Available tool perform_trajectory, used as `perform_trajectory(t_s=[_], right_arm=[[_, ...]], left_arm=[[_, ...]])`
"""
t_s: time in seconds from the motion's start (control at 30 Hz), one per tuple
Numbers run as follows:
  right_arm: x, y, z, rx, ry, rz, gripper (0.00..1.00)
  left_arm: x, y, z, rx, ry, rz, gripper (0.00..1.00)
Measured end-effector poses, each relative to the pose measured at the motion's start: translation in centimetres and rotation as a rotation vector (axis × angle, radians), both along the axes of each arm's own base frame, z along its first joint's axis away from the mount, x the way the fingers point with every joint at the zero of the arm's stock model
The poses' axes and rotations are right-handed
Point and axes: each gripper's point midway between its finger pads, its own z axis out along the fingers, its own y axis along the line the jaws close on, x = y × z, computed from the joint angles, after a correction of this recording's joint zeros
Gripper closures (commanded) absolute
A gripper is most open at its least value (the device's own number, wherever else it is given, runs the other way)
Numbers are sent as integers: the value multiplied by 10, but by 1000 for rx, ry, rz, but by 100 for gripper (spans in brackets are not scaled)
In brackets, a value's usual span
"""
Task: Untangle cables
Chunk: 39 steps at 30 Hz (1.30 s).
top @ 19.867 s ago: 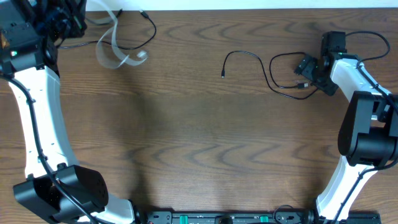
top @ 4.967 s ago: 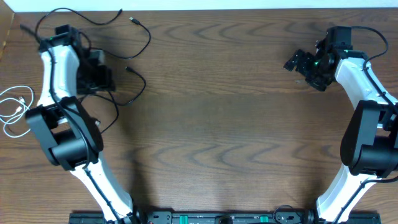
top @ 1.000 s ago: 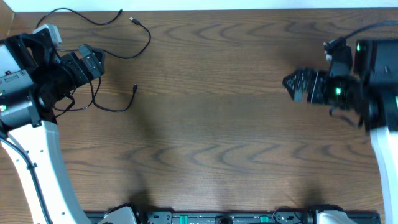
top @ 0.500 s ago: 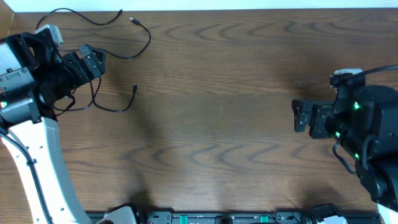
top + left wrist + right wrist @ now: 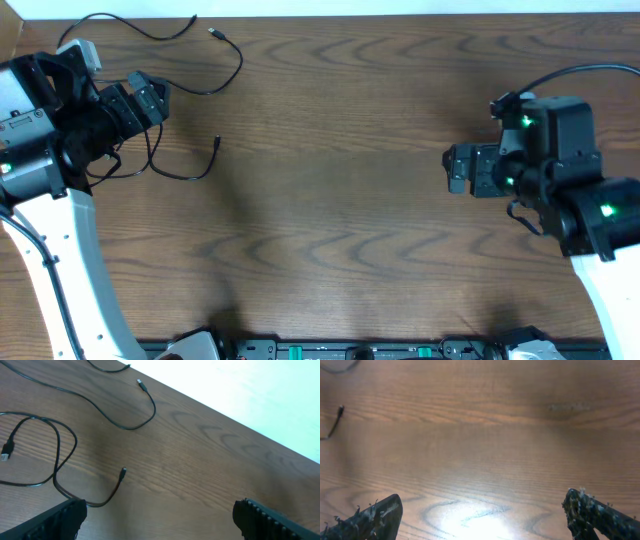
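Observation:
Two black cables lie at the table's far left. The longer black cable (image 5: 241, 62) (image 5: 127, 428) curves along the back edge. A shorter black cable (image 5: 218, 142) (image 5: 123, 473) loops just in front of my left gripper (image 5: 158, 97) (image 5: 162, 527). That gripper hovers open over the loop, and nothing is between its fingers (image 5: 55, 520). My right gripper (image 5: 450, 170) (image 5: 482, 522) hangs open over bare wood at the right, far from both cables. In the right wrist view only one plug end (image 5: 338, 414) shows, at the left edge.
The brown wooden table (image 5: 340, 230) ends at a white strip along its far edge (image 5: 400, 8). The left arm's thick black wiring (image 5: 95, 150) hangs beside the shorter cable. The right arm's own black wire (image 5: 590, 70) arcs above it.
The right arm has swung toward the front and then a little left and back, its gripper still open. The left arm and both cables have also moved.

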Motion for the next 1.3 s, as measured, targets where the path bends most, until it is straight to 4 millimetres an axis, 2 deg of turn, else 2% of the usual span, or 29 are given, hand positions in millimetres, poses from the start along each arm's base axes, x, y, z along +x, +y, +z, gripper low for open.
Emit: perform_trajectory(t_s=[0.23,0.6,0.83,0.93,1.1,1.3], right_arm=[[9,5,-18,-4,64,8,1],[14,8,-24,-6,49,25,1],[20,10,-60,3,-68,51,1],[11,8,-79,10,-105,59,1],[-19,2,-110,9,-86,67,1],[-33,-2,-116,29,-180,65,1]], left_arm=[[0,0,0,0,0,0,2],[0,0,0,0,0,0,2],[0,0,0,-2,-1,-2,2],[0,-1,0,-2,0,-2,2],[0,0,0,-2,-1,-2,2],[0,0,0,-2,-1,-2,2]])
